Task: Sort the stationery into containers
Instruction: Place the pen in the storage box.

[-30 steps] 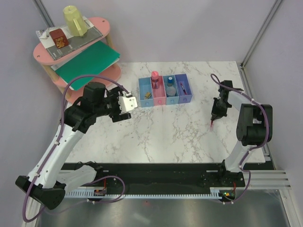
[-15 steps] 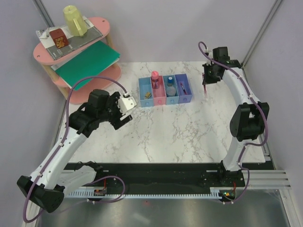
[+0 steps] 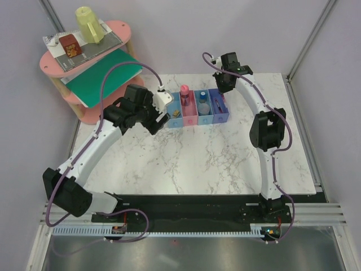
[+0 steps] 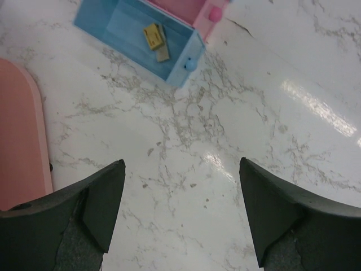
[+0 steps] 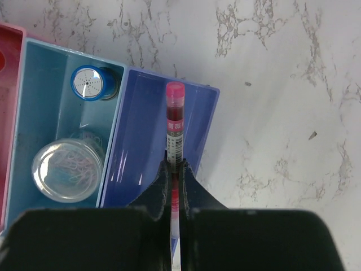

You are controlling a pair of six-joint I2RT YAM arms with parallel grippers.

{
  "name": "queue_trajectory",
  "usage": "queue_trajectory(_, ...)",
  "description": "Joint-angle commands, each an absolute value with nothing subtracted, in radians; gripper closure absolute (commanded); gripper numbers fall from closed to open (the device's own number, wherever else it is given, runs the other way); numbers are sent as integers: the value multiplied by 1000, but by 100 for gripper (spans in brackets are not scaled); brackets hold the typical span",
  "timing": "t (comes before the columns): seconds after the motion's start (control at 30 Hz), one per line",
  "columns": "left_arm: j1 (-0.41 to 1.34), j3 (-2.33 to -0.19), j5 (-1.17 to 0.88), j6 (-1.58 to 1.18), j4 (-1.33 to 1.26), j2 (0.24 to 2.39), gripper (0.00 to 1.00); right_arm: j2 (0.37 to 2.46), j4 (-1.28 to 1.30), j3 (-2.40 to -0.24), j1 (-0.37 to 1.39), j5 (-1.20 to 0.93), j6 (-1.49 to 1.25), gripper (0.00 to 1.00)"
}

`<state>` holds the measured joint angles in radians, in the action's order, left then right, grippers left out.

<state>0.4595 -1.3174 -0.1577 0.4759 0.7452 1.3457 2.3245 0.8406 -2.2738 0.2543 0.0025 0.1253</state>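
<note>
Near side: left hand [image 4: 180, 186] hovering over bare worktop [image 4: 271, 113], fingers spread wide, gripping nothing. Just ahead of it, the end blue bin [image 4: 121, 22] is holding two blocks [image 4: 153, 36].

Far side: right hand [image 5: 175, 169] hanging above the other end of the row, fingers pressed together on a red pen [image 5: 174, 121], pinching its barrel. The pen is sticking out beyond the fingertips, its capped end showing against the far rim of the purple bin [image 5: 138, 152]. The neighbouring bin is carrying the bottle [image 5: 89, 83] and a jar [image 5: 66, 166].

Judgement: the pen is being delivered to the purple bin, release pending. Doing it well means drawing the tip back inside the far rim, lowering close to the bin floor, lining the pen up with the bin's long side, then parting the fingers slowly. Letting go from height is risking a bounce onto the worktop.
</note>
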Motion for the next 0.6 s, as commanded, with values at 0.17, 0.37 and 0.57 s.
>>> queue_trajectory(0.17, 453, -1486, -159, 439, 589, 1512, 12, 2353, 747, -2251, 275, 35, 129, 100)
queue_trajectory(0.37, 453, -1433, -166, 437, 519, 1540, 13, 2336, 723, -2184, 278, 2, 88, 100)
queue_trajectory(0.57, 453, -1348, -123, 465, 382, 1562, 13, 2335, 710, -2183, 301, -23, 58, 100)
